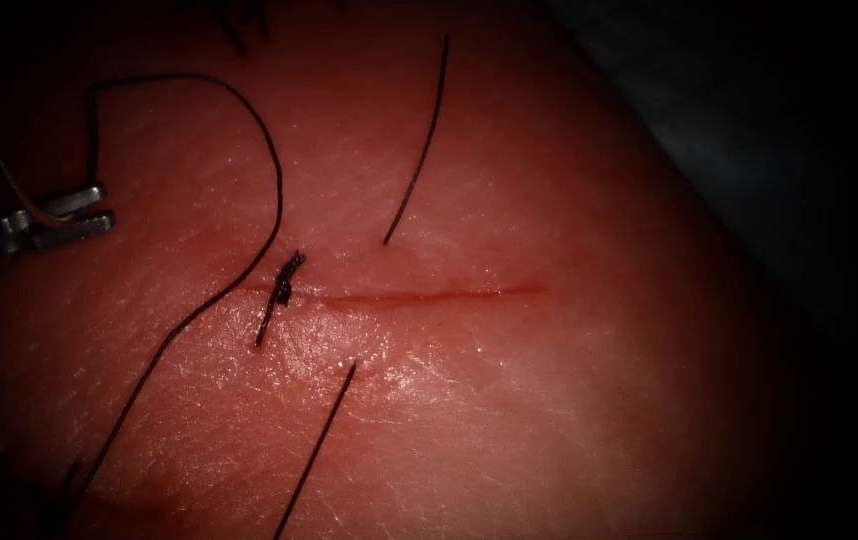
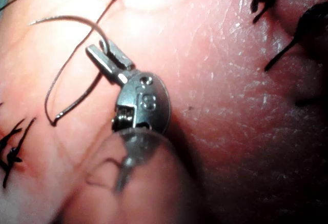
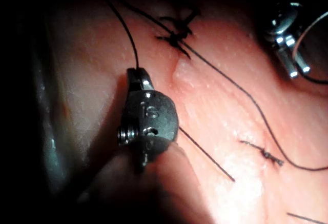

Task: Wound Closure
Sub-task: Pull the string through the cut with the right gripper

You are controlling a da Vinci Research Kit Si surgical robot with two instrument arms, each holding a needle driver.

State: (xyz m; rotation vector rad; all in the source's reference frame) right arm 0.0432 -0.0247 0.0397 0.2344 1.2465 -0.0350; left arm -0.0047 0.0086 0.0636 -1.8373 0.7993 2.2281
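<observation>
Left hand [image 1: 107, 206] lies well beyond the cut's [image 1: 429, 294] left end, its jaws clamped on the needle [image 2: 72, 17] close to one end of the curve. The needle is a thin, pale grey arc. From the grip it sweeps up and away over the tissue [image 1: 549, 400], with its long axis at a steep slant to the line of the cut. It appears to hang free of the tissue, though the left wrist view is too close to be sure.

Right hand [image 3: 137, 72] is closed on the thread [image 1: 274, 170], a fine dark strand that rises straight out from between its jaw tips.

In the endoscope view the thread leaves the area near the left hand and arches toward the cut's left end. It then bends back and trails off below and to the left of the cut.

The cut is a thin red line running left to right across glossy pink tissue. A dark knot [image 1: 287, 280] sits on its left end with short tails. An upper strand [image 1: 424, 130] meets the tissue just above the cut, right of the knot. A lower strand [image 1: 319, 440] meets it just below, and both slant steeply.
</observation>
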